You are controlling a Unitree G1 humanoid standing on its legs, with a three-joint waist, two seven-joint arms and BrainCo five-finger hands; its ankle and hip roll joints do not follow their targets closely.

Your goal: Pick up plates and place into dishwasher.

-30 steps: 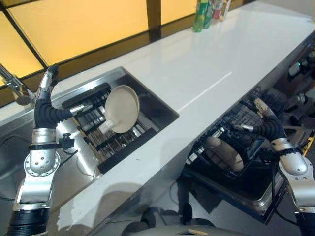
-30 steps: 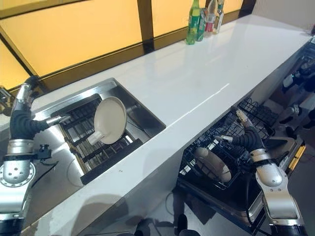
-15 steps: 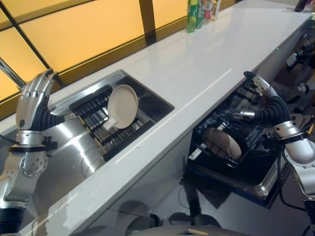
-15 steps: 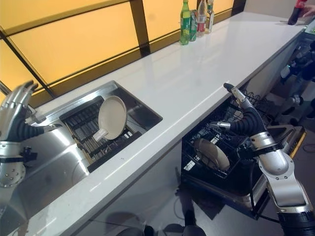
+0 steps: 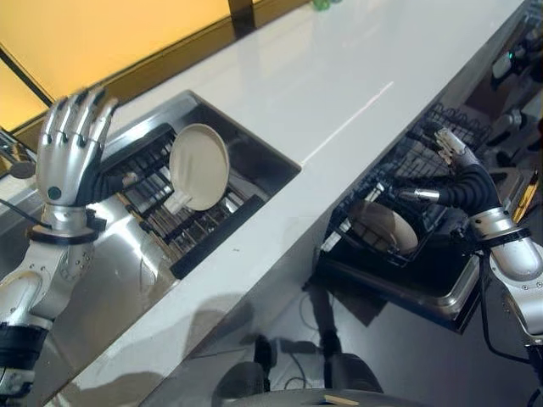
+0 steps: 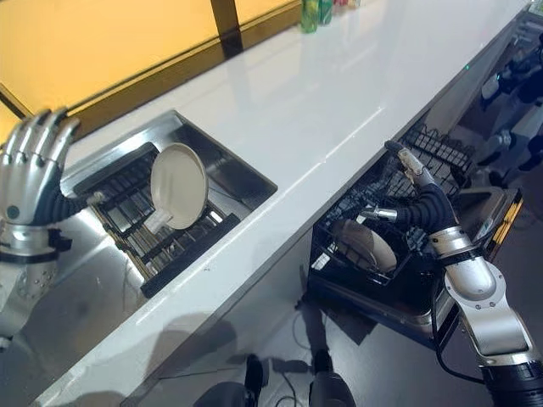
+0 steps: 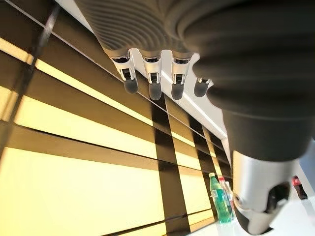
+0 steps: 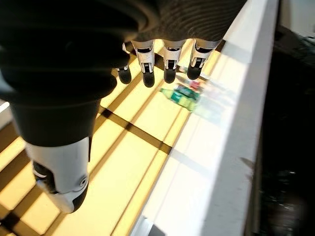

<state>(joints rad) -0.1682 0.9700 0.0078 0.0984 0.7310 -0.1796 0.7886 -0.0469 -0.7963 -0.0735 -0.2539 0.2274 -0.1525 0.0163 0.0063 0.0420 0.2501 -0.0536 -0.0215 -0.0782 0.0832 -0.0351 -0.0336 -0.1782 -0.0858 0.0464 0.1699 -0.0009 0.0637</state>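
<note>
I count what looks like one plate [image 6: 366, 243] racked in the dishwasher [image 6: 399, 297], another plate [image 5: 200, 166] waiting in the sink [image 5: 263, 161], with my left hand [image 5: 72, 153] and right hand [image 5: 454, 174] spread wide and empty.

Table [image 5: 339, 93]: plain glossy white. Sink [image 5: 271, 165]: bare silver steel. Rack in the sink [image 5: 161, 212]: black bars. Plate [image 5: 199, 167] standing in that rack: cream, unpatterned. Second plate [image 5: 386, 227] in the dishwasher: cream. Dishwasher basket [image 5: 424, 161]: black wire grid. Wall panels [image 6: 110, 42] behind the table: amber-yellow, divided by dark brown strips. Bottles [image 7: 220, 199] at the far end: green, one with a red cap. Left hand [image 5: 68, 157] and right hand [image 6: 416, 191]: silver fingers, dark tips, black ribbed wrist covers.
</note>
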